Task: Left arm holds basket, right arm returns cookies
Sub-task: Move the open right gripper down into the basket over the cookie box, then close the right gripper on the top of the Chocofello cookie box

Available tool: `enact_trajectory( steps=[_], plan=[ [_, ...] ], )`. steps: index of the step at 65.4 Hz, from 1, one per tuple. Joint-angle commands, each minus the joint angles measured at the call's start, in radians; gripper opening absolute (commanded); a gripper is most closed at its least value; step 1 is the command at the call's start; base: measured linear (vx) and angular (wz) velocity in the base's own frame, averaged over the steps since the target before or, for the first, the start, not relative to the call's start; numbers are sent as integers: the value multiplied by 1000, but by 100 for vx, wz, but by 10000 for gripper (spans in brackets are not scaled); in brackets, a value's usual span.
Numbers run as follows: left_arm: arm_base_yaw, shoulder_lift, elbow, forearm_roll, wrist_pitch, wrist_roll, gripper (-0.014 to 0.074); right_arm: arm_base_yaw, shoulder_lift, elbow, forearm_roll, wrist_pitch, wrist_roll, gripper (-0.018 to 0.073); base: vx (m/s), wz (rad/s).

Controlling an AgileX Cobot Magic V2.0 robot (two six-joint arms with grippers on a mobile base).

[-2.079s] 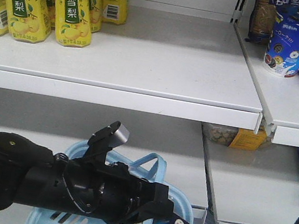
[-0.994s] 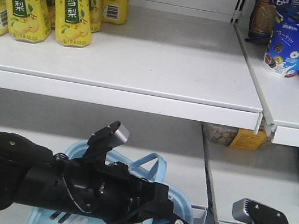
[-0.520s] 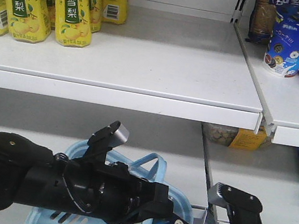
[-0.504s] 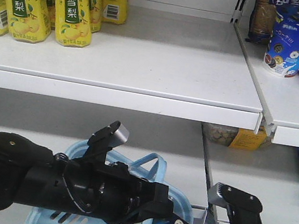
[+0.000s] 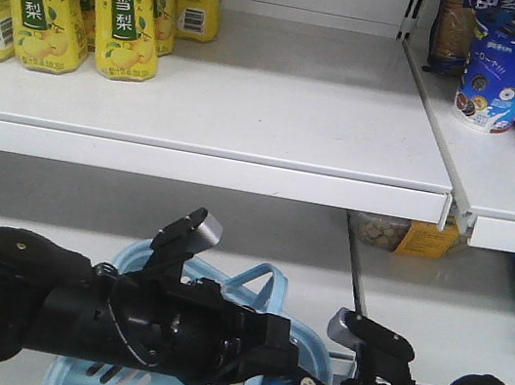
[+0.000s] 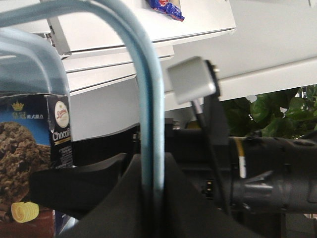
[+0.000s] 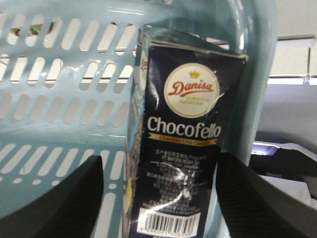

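1. Right arm's black tool (image 7: 161,196) is spread, one finger either side of the dark navy rectangular "Chocofello" cookie box (image 7: 181,148).
2. The box stands upright inside the light-blue slotted plastic basket (image 7: 59,74).
3. Left arm's black tool (image 6: 148,198) pinches the basket's looped handle (image 6: 148,99).

I see the cookies (image 7: 178,139) standing in the basket (image 7: 59,89), near its right wall. My right gripper (image 7: 161,198) has one finger on each side of them.
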Motion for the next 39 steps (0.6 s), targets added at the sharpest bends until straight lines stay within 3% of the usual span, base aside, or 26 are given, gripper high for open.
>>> enact_trajectory(
  steps=[1, 39],
  plan=[
    [-4, -43, -29, -31, 12, 24, -6, 1, 4, -38, 28, -24, -49, 474, 0, 0],
    [-4, -43, -29, -31, 12, 24, -6, 1, 144, -122, 239, -39, -243, 466, 0, 0]
  ],
)
